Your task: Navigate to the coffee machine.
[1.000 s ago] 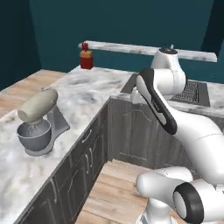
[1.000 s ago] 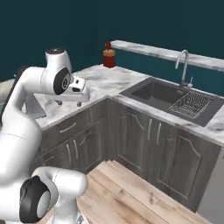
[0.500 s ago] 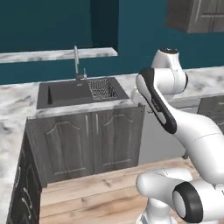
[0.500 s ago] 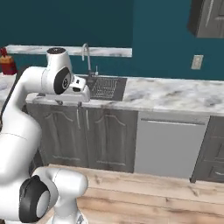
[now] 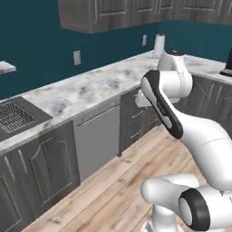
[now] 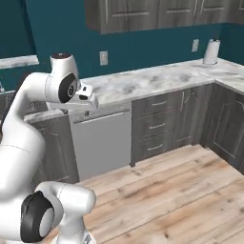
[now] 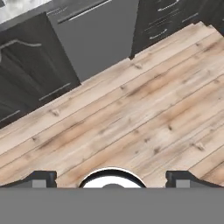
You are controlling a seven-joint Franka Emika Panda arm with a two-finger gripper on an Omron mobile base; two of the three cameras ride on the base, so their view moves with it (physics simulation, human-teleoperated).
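A black boxy thing stands on the counter at the far right edge of the left base view, mostly cut off; I cannot tell whether it is the coffee machine. My gripper hangs over the wooden floor in front of the cabinets, pointing down. Its two dark fingertips stand wide apart with nothing between them, so it is open. The white hand sits folded close to the arm, at counter height.
A marble counter runs along the teal wall over dark cabinets and a grey dishwasher. A sink rack lies at the left. A paper towel roll stands near the corner, where the counter turns. Wooden floor lies open.
The whole picture has shifted: the base has turned to the right along the counter. The sink slid from the middle to the left edge and the corner counter came into view. The arm's pose is unchanged.
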